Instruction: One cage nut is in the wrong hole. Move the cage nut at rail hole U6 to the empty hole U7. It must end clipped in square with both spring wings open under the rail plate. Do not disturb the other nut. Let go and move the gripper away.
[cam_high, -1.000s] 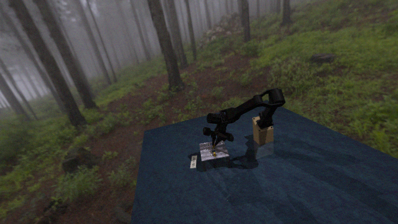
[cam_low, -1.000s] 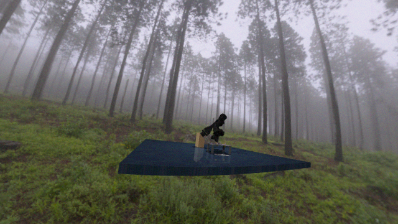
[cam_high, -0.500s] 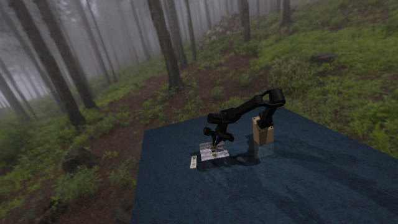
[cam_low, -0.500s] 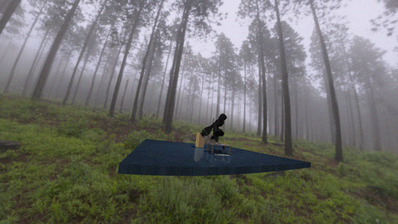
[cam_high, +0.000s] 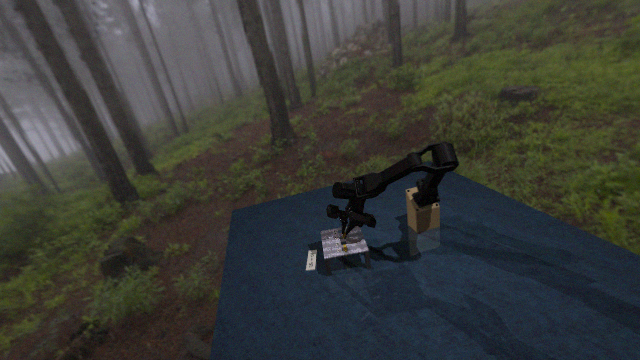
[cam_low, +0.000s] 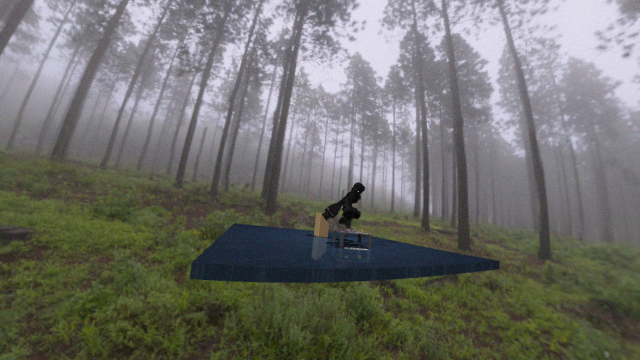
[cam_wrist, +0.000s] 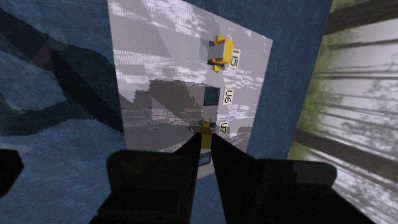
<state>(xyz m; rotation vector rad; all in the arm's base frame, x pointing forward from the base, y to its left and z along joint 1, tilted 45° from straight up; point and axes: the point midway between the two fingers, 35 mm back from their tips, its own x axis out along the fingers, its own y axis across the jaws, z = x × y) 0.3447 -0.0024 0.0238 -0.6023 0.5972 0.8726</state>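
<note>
Blue table top (cam_high: 280, 300) (cam_low: 280, 260) in a misty pine forest. Gripper (cam_high: 344, 235) (cam_low: 346, 226) (cam_wrist: 205, 136): closed on the yellow cage nut (cam_wrist: 206, 137), which lies between the fingertips beside label U7 (cam_wrist: 223, 128); seating cannot be determined. The wrist view alone resolves the open hole U6 (cam_wrist: 211, 96), ahead of the fingertips, and beyond it the other nut (cam_wrist: 220, 52) (cam_high: 345, 247); the exterior view shows the rail plate's (cam_high: 332, 250) (cam_low: 362, 233) (cam_wrist: 150, 60) legs. The held nut's long axis runs along the hole row.

Other nut (cam_high: 345, 247) (cam_wrist: 220, 52) blocks U5 side; open gap over hole U6 (cam_wrist: 211, 96) btwn it & claw (cam_high: 344, 236) (cam_wrist: 205, 136).
</note>
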